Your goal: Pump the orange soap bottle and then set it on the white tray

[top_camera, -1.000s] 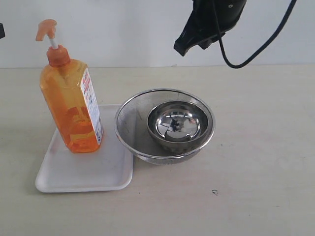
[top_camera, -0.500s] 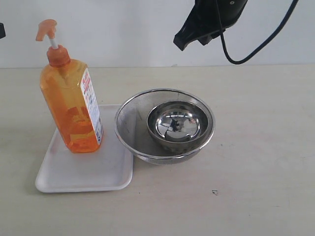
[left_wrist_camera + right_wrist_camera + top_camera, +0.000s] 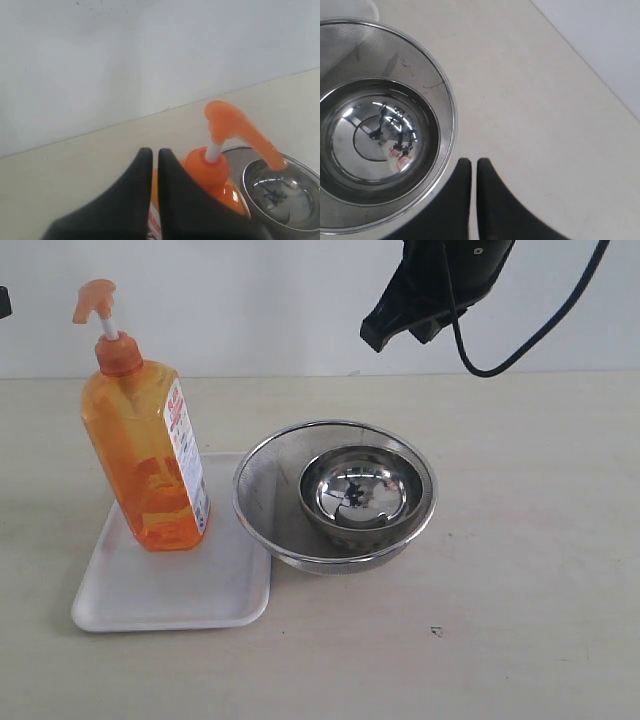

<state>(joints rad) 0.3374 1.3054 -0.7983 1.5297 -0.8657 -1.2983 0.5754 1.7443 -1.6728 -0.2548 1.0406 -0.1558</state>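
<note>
The orange soap bottle (image 3: 150, 455) is stood upright on the white tray (image 3: 170, 595) near the left edge of the counter (image 3: 520, 540), just beyond the left tool (image 3: 155, 151), which is closed and empty. The right tool (image 3: 474, 161), likewise closed, is well apart.

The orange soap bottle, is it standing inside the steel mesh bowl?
No, the orange soap bottle stands on the white tray, beside the mesh bowl.

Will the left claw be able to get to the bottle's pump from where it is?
Probably yes. The left claw, shut and empty, hangs close to the pump on the bottle; nothing sits between them.
</note>
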